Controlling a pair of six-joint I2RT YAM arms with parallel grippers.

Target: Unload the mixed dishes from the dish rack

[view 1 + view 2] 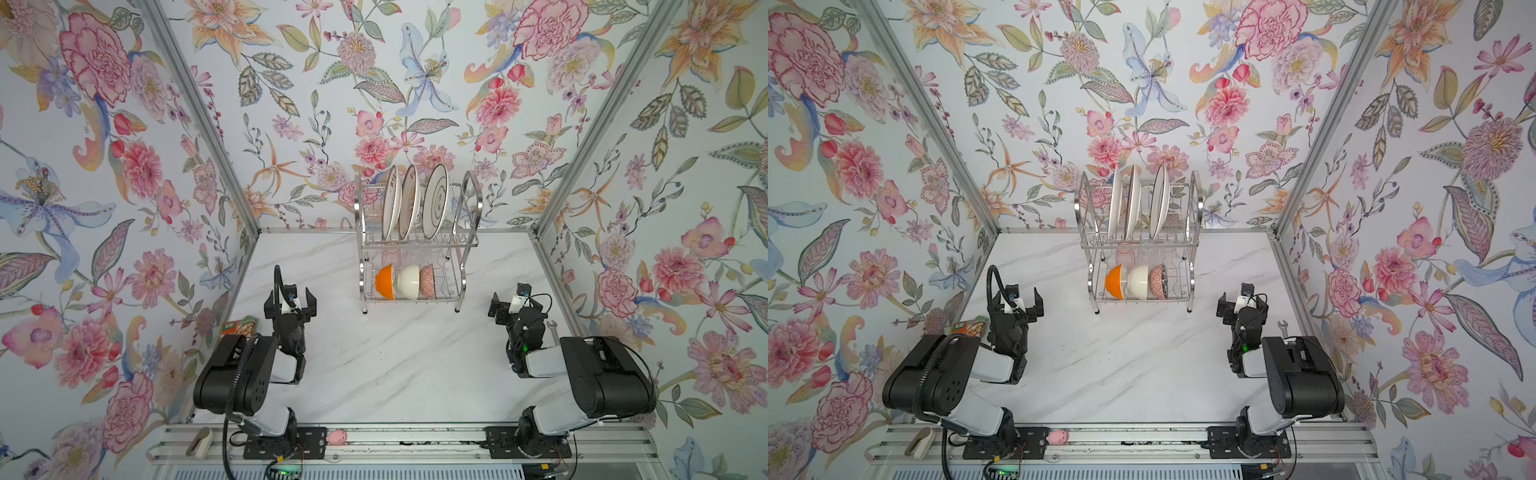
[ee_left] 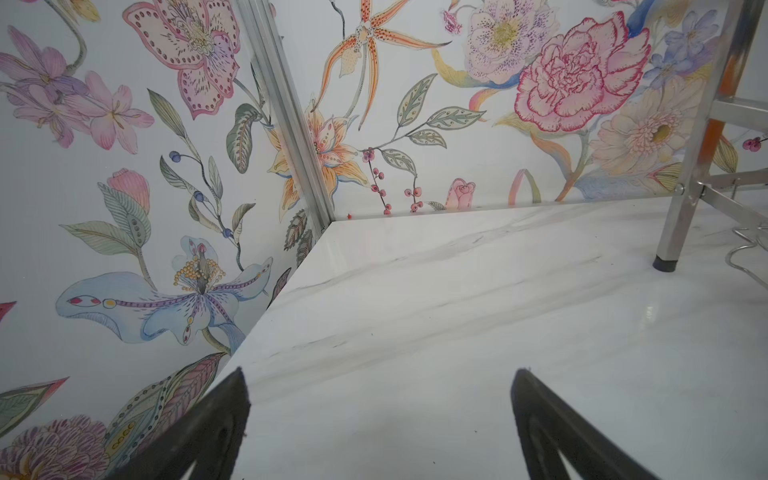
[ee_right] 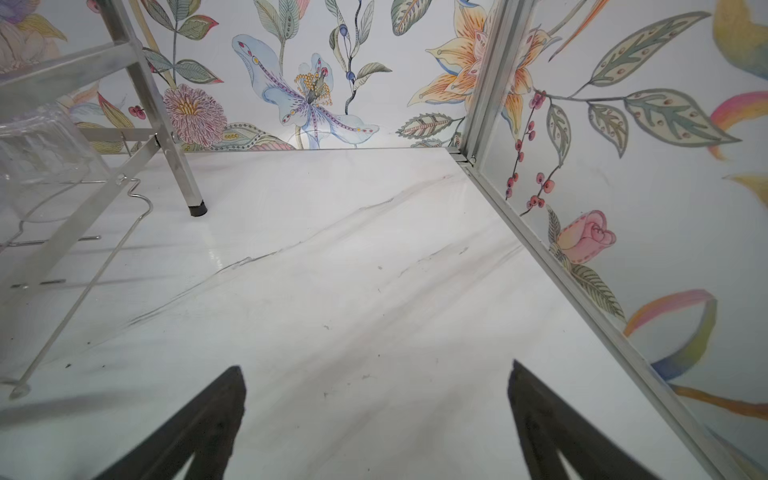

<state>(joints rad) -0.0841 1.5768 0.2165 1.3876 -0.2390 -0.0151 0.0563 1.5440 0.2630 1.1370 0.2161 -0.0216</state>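
Top views: dish rack (image 1: 471, 199) holds the dishes. Three plates (image 1: 409, 203) stand upright on its upper tier, three bowls (image 1: 408, 281) on edge on its lower. Left gripper (image 1: 291, 303) and right gripper (image 1: 500, 308) sit either side of the rack's front, clear of it, fingers spread wide, holding nothing.

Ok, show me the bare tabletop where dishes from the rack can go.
The widest bare stretch of table lies in front of the dish rack, between the left gripper and right gripper. Bare strips also flank the rack. Crowded: the table's side edges, food packet at the left one, wrench at the right.
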